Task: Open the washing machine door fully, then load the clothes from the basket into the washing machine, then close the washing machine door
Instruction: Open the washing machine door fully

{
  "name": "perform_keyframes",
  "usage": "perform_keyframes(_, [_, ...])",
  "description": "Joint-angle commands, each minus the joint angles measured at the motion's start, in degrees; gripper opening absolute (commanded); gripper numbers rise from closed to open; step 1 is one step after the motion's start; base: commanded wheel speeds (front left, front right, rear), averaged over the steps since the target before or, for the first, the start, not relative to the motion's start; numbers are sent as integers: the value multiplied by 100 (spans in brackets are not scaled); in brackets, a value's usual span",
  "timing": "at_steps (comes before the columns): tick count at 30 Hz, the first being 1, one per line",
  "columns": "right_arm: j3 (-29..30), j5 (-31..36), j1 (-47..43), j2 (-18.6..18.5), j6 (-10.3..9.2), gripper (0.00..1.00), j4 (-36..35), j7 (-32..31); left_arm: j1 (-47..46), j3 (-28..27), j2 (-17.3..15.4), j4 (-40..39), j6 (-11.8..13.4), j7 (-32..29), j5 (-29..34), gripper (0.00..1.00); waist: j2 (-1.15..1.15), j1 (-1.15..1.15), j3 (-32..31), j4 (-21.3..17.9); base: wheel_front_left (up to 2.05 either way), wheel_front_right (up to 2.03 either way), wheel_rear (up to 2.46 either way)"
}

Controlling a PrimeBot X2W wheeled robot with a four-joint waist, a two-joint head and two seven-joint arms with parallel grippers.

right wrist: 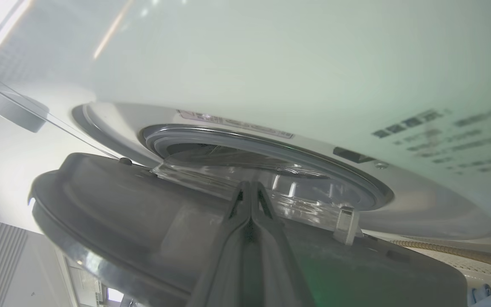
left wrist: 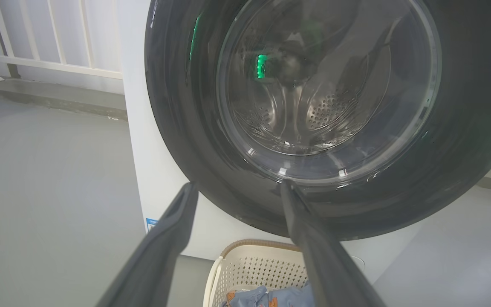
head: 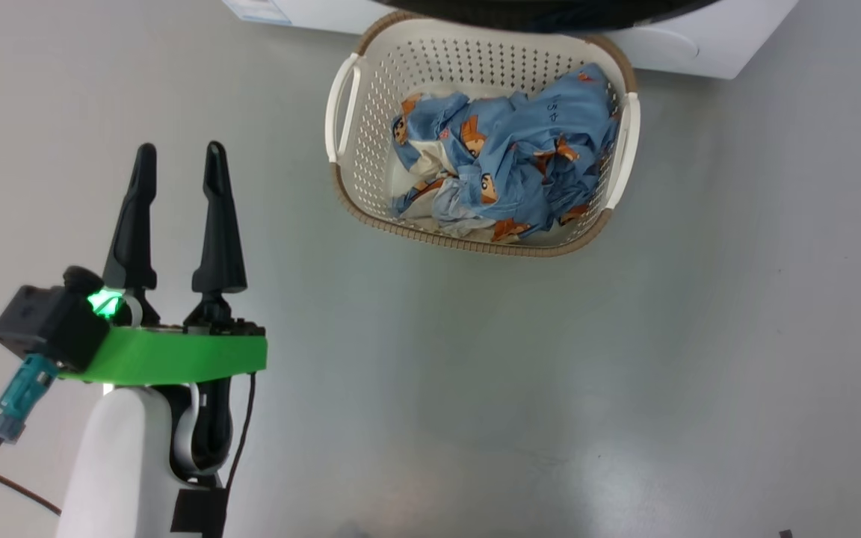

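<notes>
Basket (head: 475,245) down on grey floor (head: 550,388), right in front of the washing machine (head: 699,37), the clothes (head: 505,164) heaped inside, blue and rumpled. Over at lower left in the head view, the left gripper (head: 179,149): fingers spread wide, nothing between them, well apart from the basket. Looking along those fingers, straight at the washing machine door (left wrist: 177,128), black rim and clear window, steel drum (left wrist: 326,111) glinting through the glass. Over to the right wrist view: right gripper (right wrist: 252,184) pinched fully together, gripping nothing, lying along the door's grey inner face with tips up by the glass bowl (right wrist: 211,170). Touching or not? Cannot tell. Door standing partway off the grey seal (right wrist: 271,143), latch (right wrist: 345,224) clear of the machine.
</notes>
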State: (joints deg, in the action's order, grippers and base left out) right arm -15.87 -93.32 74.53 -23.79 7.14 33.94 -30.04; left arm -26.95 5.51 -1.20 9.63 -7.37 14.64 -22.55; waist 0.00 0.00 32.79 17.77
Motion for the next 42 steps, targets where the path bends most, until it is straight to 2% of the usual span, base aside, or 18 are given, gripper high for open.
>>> perform_keyframes(1, [-47,-42,-223,175,35,0,-231,-136,116,-206,-172,-90,-12,36,15,100,0,0,-116,-59,0,0,0])
perform_keyframes(12, [-102,-153,-1219,279,35,0,-702,-441,437,-328,-248,41,-12,36,138,100,0,0,-812,-313,0,0,0])
perform_keyframes(19, [-159,-178,-1826,278,35,0,-786,-649,666,-281,-326,186,-12,36,134,100,0,0,-1301,-322,0,0,0])
perform_keyframes(30, [-137,-356,-2885,438,35,0,-1055,-1021,1031,-258,-371,400,-12,36,113,100,0,0,-2004,-137,0,0,0])
perform_keyframes(42, [-17,-294,-3244,706,35,0,-1076,-1096,1182,-315,-399,500,-12,36,144,100,0,0,-2239,131,0,0,0])
